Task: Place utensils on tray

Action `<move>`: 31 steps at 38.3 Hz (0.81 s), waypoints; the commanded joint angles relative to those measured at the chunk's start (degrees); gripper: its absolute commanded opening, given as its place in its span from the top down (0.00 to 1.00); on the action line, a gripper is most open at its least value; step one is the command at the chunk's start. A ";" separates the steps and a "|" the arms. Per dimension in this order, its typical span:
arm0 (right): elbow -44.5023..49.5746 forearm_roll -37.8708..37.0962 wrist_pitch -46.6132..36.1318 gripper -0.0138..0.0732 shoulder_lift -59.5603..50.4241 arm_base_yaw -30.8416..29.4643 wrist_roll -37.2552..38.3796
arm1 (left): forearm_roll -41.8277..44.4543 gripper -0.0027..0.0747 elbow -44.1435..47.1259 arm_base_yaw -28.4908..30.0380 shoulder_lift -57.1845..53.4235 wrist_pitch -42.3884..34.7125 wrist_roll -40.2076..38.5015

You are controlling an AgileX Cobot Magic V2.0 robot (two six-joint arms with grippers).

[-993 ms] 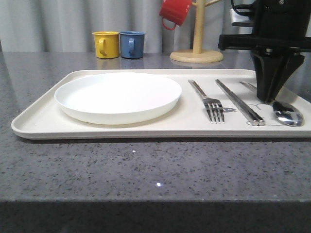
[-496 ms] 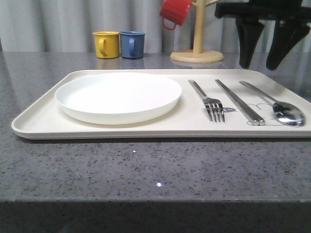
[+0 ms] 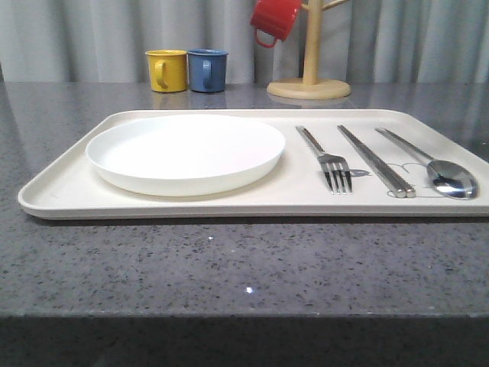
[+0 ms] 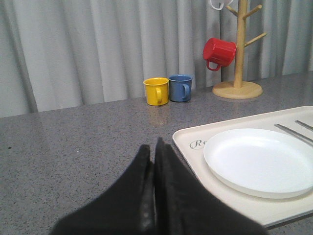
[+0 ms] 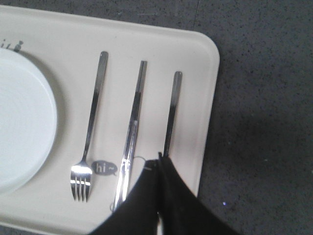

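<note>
The cream tray (image 3: 61, 191) lies across the grey table. On it rest the white plate (image 3: 186, 151) at the left, then the fork (image 3: 328, 157), the chopsticks (image 3: 376, 160) and the spoon (image 3: 437, 168) side by side at the right. My right gripper (image 5: 159, 161) is shut and empty, hovering over the spoon (image 5: 172, 112). Its fingers hide the spoon's bowl; the fork (image 5: 90, 132) and chopsticks (image 5: 133, 127) lie beside it. My left gripper (image 4: 155, 147) is shut on nothing, over bare table just left of the tray's (image 4: 195, 156) corner and the plate (image 4: 259, 161).
A yellow mug (image 3: 166, 70) and a blue mug (image 3: 208, 69) stand behind the tray. A red mug (image 3: 275, 19) hangs on a wooden mug tree (image 3: 309, 86) at the back. Grey curtains close the rear. Bare counter lies in front of the tray.
The right gripper, low beside the spoon a second ago, opened, rose past the top of the front view, and is shut now. The spoon stays flat on the tray.
</note>
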 commanded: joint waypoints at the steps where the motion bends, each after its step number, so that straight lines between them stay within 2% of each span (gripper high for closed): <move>1: 3.79 -0.86 -4.68 0.92 -7.83 -0.15 -1.11 | -0.67 0.99 -1.42 0.12 0.66 -4.87 -0.65; 11: 29.48 -4.24 -29.36 0.92 -27.33 -0.15 -5.20 | -0.67 0.99 -1.42 0.12 0.66 -4.87 -0.65; 17: 45.14 -7.54 -40.14 0.92 -38.98 -0.15 -5.25 | -0.67 0.99 -1.42 0.12 0.66 -4.87 -0.65; 24: 61.04 -9.73 -47.21 0.92 -59.36 -0.15 -5.25 | -0.67 0.99 -1.42 0.12 0.66 -4.87 -0.65; 31: 69.43 -10.55 -49.27 0.92 -74.43 -0.15 -5.25 | -0.67 0.99 -1.42 0.12 0.66 -4.87 -0.65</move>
